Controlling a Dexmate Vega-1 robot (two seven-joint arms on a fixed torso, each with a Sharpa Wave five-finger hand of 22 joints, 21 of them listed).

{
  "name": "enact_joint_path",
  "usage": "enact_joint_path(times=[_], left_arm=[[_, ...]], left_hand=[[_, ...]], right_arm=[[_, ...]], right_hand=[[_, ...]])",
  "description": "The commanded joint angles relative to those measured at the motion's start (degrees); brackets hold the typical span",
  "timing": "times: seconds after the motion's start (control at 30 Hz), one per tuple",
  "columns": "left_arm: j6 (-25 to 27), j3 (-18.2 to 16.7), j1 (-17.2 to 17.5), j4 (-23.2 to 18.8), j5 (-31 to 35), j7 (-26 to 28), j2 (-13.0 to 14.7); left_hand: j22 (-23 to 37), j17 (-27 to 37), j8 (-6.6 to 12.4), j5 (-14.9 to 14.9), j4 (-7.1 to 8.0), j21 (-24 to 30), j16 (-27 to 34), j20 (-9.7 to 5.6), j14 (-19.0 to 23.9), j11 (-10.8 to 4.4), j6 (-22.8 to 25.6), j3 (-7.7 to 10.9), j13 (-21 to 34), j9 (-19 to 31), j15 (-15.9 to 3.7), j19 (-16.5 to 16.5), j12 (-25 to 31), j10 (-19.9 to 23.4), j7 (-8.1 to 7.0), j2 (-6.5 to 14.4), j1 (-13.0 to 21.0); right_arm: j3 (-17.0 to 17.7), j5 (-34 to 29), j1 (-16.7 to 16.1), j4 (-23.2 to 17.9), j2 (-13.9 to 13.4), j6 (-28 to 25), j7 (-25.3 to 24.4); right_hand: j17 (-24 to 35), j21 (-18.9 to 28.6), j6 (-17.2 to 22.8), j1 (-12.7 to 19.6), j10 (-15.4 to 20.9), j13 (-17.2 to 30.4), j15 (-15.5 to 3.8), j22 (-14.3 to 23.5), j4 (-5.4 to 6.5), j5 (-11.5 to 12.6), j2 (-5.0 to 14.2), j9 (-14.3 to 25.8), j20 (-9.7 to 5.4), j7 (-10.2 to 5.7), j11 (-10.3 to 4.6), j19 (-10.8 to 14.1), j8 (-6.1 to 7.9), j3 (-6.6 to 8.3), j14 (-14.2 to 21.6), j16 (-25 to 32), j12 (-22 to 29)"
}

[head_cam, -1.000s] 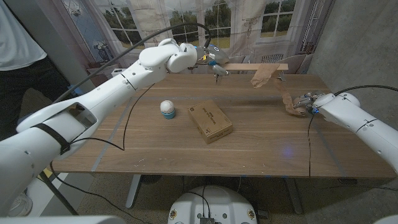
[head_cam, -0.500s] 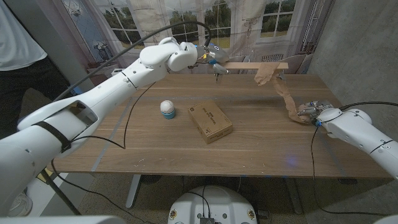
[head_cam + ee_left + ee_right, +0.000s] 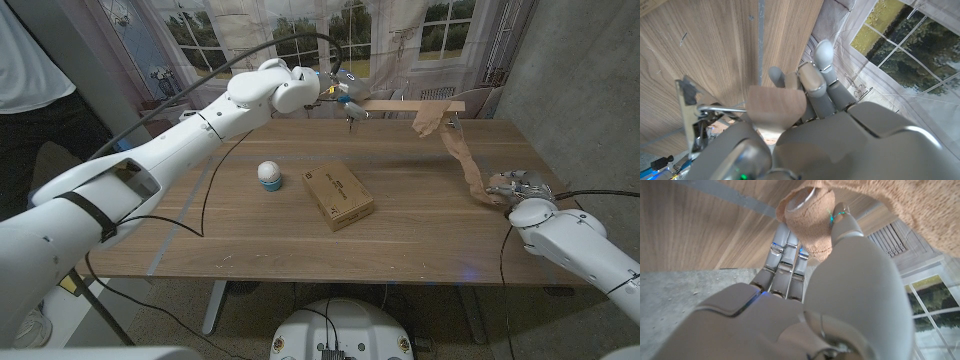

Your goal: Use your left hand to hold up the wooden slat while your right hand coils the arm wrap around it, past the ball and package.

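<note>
Slat (image 3: 415,106) of pale wood is seen held level above the far edge of the wooden table (image 3: 420,235), gripped at one end by the left hand (image 3: 345,100). In the left wrist view the fingers (image 3: 824,55) are closed around the slat's cut end (image 3: 776,105), so the left hand is recorded as gripping the slat.

A tan arm wrap (image 3: 458,148) is bunched around the slat's free end and runs from there as a stretched band down to the right hand (image 3: 512,186) near the table's right edge. In the right wrist view the rolled end of the wrap (image 3: 807,217) is seen pressed between the thumb (image 3: 846,222) and the other fingers (image 3: 787,255) (the hand is closed on it). The right hand is well apart from the slat.

A white ball (image 3: 269,175) with a darker lower part is noted on the table left of centre. A brown cardboard package (image 3: 338,195) lies just beside it, at the middle of the table, set at an angle to the edges. Neither is touched by a hand.

A person in a white top (image 3: 35,55) is seen at the upper left edge. A printed backdrop of windows and trees (image 3: 300,35) hangs behind the table.
</note>
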Motion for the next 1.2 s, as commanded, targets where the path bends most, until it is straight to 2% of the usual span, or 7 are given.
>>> enact_joint_path(times=[0.03, 0.33, 0.63, 0.8, 0.9, 1.07, 1.2], left_arm=[[0.0, 0.9, -1.0, 1.4, 0.3, 0.0, -0.9], [0.5, 1.5, -1.5, 2.2, 1.0, 0.5, -1.2], [0.7, 2.1, -1.9, 3.3, 1.8, 2.0, -1.6], [0.4, 2.6, -2.5, 4.5, 1.6, 2.5, -2.2], [0.3, 2.8, -2.7, 4.8, 1.5, 2.6, -2.4], [0.0, 3.0, -2.9, 5.2, 1.1, 2.7, -2.5], [-0.5, 3.2, -3.0, 5.4, 0.5, 2.8, -2.5]], left_hand=[[-0.3, 0.0, 0.37, -0.1, 2.43, 0.2, -0.2, -1.59, 0.1, -0.27, -0.1, 2.74, 0.1, 0.0, -0.15, -0.1, 0.3, 0.1, 0.7, 0.4, -0.2], [0.2, 0.0, 0.43, -0.1, 2.45, 0.4, -0.2, -1.68, 0.1, -0.21, -0.1, 2.76, 0.1, -0.1, -0.15, -0.2, 0.3, 0.1, 0.71, 0.4, -0.3], [0.1, 0.0, 0.44, -0.1, 2.44, 0.4, -0.2, -1.62, 0.0, -0.3, -0.1, 2.76, 0.1, -0.2, -0.16, -0.2, 0.3, 0.1, 0.74, 0.4, -0.3], [0.0, 0.0, 0.48, -0.1, 2.44, 0.3, -0.2, -1.66, 0.0, -0.24, -0.1, 2.77, 0.1, -0.1, -0.16, -0.2, 0.3, 0.1, 0.76, 0.4, -0.3], [0.0, 0.0, 0.53, -0.1, 2.44, 0.3, -0.2, -1.63, 0.0, -0.2, -0.1, 2.77, 0.1, -0.1, -0.15, -0.2, 0.3, 0.1, 0.64, 0.4, -0.3], [-0.3, 0.0, 0.52, -0.1, 2.43, 0.2, -0.2, -1.69, 0.0, -0.3, -0.2, 2.78, 0.1, -0.2, -0.17, -0.1, 0.3, 0.1, 0.58, 0.4, -0.3], [-0.1, 0.0, 0.55, -0.1, 2.44, 0.3, -0.2, -1.66, 0.0, -0.27, -0.1, 2.78, 0.1, -0.2, -0.15, -0.2, 0.3, 0.1, 0.63, 0.4, -0.3]], right_arm=[[1.9, -5.4, -7.1, -4.8, 4.8, 3.6, -8.6], [2.8, -8.7, -11.0, -7.6, 7.6, 5.6, -10.2], [5.0, -12.1, -16.9, -6.8, 10.2, 20.4, -8.4], [4.3, -17.4, -18.5, -5.2, 12.5, 29.0, -10.7], [3.5, -21.8, -18.6, -3.1, 14.0, 35.6, -13.1], [1.9, -30.1, -15.5, 4.4, 17.1, 50.4, -18.9], [1.8, -34.4, -12.7, 7.9, 18.8, 55.2, -20.4]], right_hand=[[0.2, 0.3, 7.7, 11.4, 9.8, 0.2, -16.76, 0.1, 0.26, 0.1, 11.29, 0.1, -7.16, 7.29, -6.96, -0.7, 0.28, 0.32, 14.5, 0.4, 0.3], [0.6, 0.7, 8.1, 11.5, 10.3, 0.1, -16.72, 0.2, 0.22, 0.1, 11.29, 0.0, -7.14, 7.57, -6.67, -0.5, 0.07, 0.21, 15.1, 0.4, 0.1], [0.9, 0.9, 8.3, 11.6, 10.6, 0.1, -16.73, 0.2, 0.18, 0.1, 11.21, 0.1, -7.14, 7.54, -6.71, -0.4, -0.09, 0.1, 15.4, 0.4, 0.0], [1.0, 1.0, 8.4, 11.6, 10.4, 0.4, -16.69, 0.1, 0.18, 0.2, 11.21, 0.2, -7.15, 7.55, -6.85, -0.4, -0.15, 0.06, 15.5, 0.3, -0.1], [1.1, 1.1, 8.2, 11.6, 10.6, 0.3, -16.69, 0.1, 0.19, 0.2, 11.18, 0.3, -7.16, 7.55, -6.87, -0.4, -0.23, 0.01, 15.5, 0.2, -0.2], [1.2, 1.1, 8.3, 11.5, 10.6, 0.5, -16.7, 0.1, 0.22, 0.2, 11.13, 0.3, -7.16, 7.42, -7.21, -0.4, -0.3, -0.06, 15.5, 0.1, -0.2], [1.2, 1.2, 8.2, 11.5, 10.6, 0.3, -16.73, 0.1, 0.25, 0.2, 11.12, 0.3, -7.17, 7.22, -7.43, -0.4, -0.43, -0.11, 15.5, 0.0, -0.4]])
